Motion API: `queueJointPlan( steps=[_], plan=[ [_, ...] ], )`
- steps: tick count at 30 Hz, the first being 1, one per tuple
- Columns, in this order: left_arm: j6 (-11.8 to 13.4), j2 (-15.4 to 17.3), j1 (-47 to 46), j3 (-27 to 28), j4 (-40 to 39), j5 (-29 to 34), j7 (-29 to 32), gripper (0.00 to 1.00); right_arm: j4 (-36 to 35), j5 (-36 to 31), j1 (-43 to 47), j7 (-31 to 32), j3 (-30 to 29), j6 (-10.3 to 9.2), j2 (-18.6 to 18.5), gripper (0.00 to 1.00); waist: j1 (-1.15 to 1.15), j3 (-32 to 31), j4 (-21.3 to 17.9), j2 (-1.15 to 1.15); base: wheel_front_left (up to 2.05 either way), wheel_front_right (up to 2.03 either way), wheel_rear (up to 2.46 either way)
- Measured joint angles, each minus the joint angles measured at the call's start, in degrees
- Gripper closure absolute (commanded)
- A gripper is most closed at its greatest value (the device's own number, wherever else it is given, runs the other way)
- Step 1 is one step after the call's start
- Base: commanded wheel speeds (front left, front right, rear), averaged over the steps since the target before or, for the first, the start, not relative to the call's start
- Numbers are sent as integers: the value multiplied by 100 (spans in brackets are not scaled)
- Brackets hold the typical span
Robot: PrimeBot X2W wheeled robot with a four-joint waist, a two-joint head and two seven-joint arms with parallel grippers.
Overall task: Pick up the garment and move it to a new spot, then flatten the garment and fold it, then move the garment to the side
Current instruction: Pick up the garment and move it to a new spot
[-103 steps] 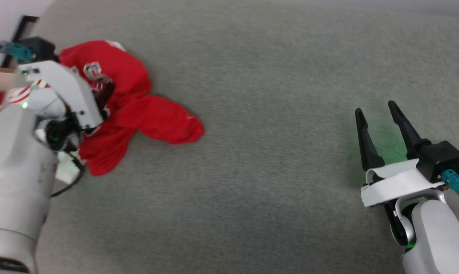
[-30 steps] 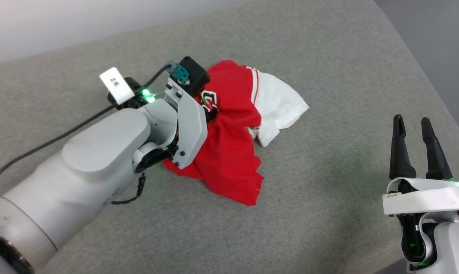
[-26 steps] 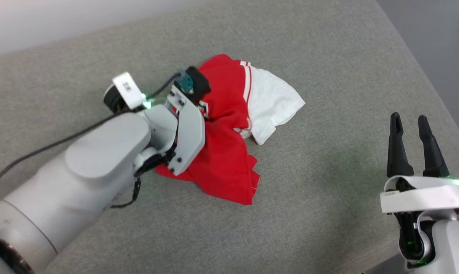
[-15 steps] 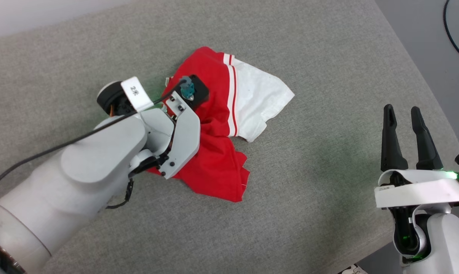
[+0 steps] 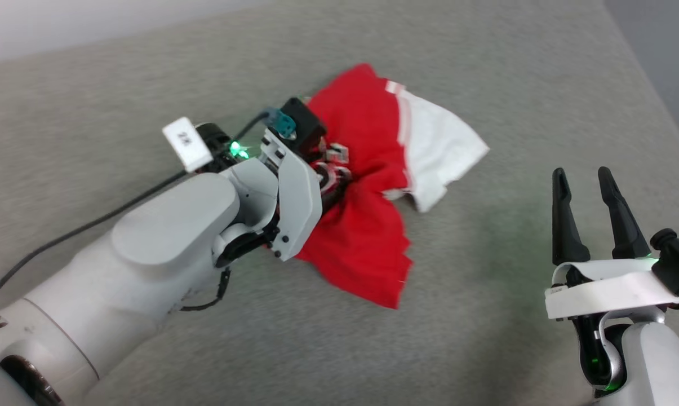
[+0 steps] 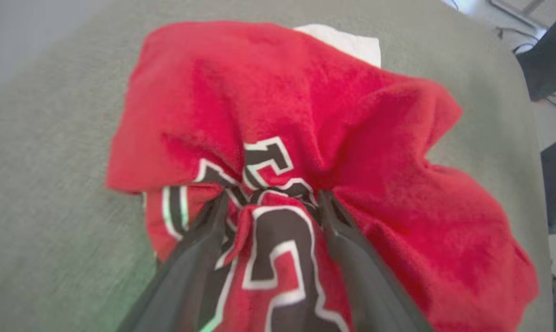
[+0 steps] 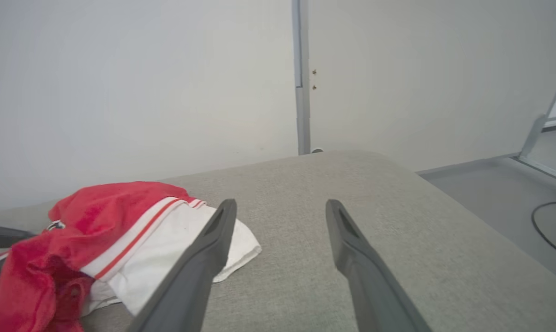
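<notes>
On the grey surface (image 5: 486,338), near its middle in the head view, the garment (image 5: 367,242) lies in a crumpled heap, red body bunched and a white sleeve (image 5: 440,141) spread toward the right. From the lower left, the left arm (image 5: 164,237) reaches diagonally up to the heap, its wrist bent down so that the left gripper (image 6: 269,203) points into the cloth. Seen from the left wrist, its two fingers (image 6: 199,258) stand apart, sunk in the folds, with a bunch of black, white-edged lettering (image 6: 268,258) gathered between them; the cloth touches both fingers, but the jaws are not pinching it. At the lower right of the head view, the right arm (image 5: 649,361) rises, and the right gripper (image 5: 581,175) points up that view with its fingers apart and nothing between them, well apart from the garment. From the right wrist, those fingers (image 7: 351,249) lie low over the surface, with the sleeve at their left and a pale wall (image 7: 121,92) behind.
</notes>
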Motion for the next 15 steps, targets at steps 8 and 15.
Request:
queueJointPlan(
  steps=[8, 15],
  plan=[
    [1, 121, 408, 212, -198, -966, -1384, 0, 121, -580, 157, 1, -108, 0, -7, 0, 0, -455, 839, 0, 0, 0, 0],
    [3, 271, 1496, 641, 170, -1466, -2806, 0, 278, -658, 461, 0, -245, 0, -269, 0, 0, -881, 1601, 0, 0, 0, 0]
  ],
)
